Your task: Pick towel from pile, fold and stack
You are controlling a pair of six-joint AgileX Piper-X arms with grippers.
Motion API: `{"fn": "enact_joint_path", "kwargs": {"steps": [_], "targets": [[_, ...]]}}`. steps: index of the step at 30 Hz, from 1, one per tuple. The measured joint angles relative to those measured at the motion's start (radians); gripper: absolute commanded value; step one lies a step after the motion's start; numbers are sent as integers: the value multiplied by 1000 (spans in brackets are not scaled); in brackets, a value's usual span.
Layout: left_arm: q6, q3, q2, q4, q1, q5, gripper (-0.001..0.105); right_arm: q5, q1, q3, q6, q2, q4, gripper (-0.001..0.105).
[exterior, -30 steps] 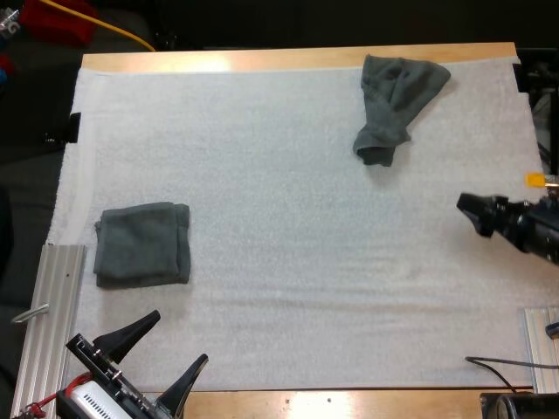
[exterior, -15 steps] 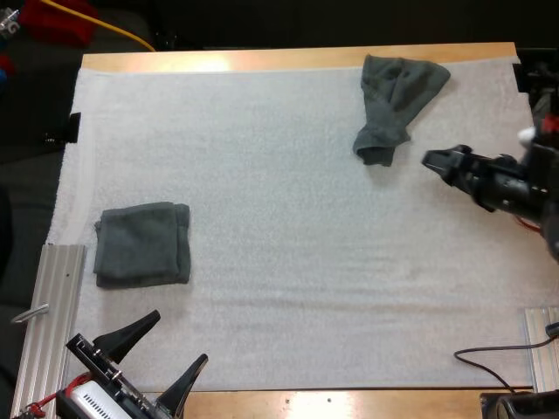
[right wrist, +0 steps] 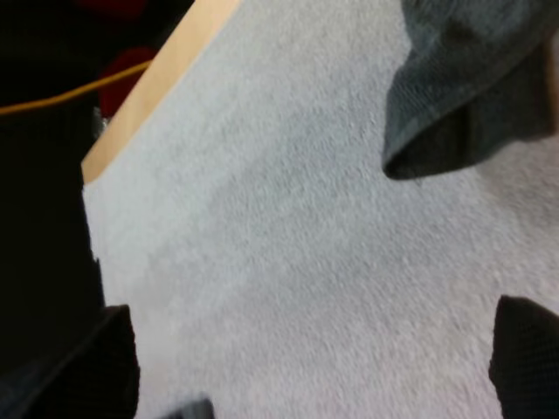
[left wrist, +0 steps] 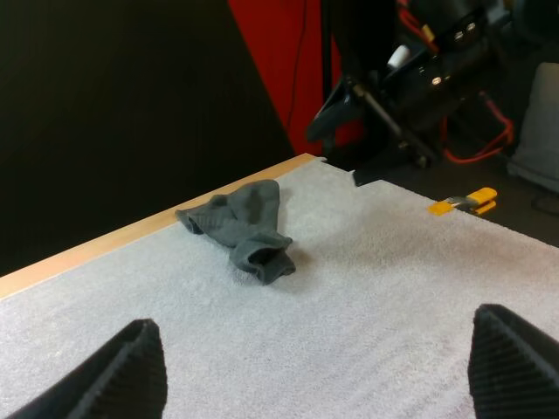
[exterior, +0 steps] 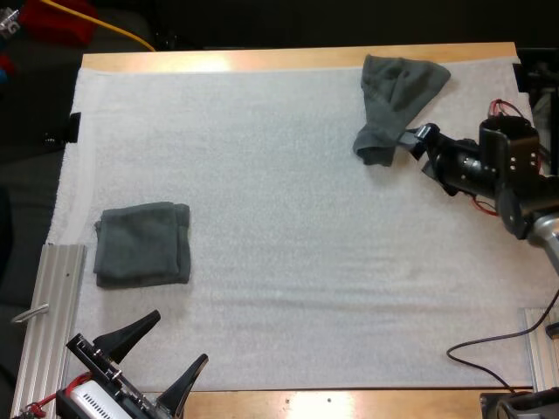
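The crumpled towel (exterior: 395,100) lies near the mat's (exterior: 288,218) far right corner. The right pincer (exterior: 420,147), fingers apart, is still well above the table, short of its near end. The left pincer (exterior: 179,337), also spread, is near the folded towel (exterior: 142,244).

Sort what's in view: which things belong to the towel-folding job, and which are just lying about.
Job: crumpled towel; folded towel; white mat; right pincer, open in the air near the crumpled towel; left pincer, open at the near edge.
Lying about: metal rail at the table's left edge; yellow cable beyond the far edge.
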Motion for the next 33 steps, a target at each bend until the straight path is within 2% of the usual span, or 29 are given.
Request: {"fn": "enact_joint_path", "kwargs": {"steps": [11,21,33], "targets": [[-15,0,0,0,0,0,69,20,51,0,99,170,-157,79],[-20,0,0,3,0,0,69,67,52,0,178,296,-303,79],[-22,0,0,10,0,0,69,78,52,-2,330,453,-526,79]]}}
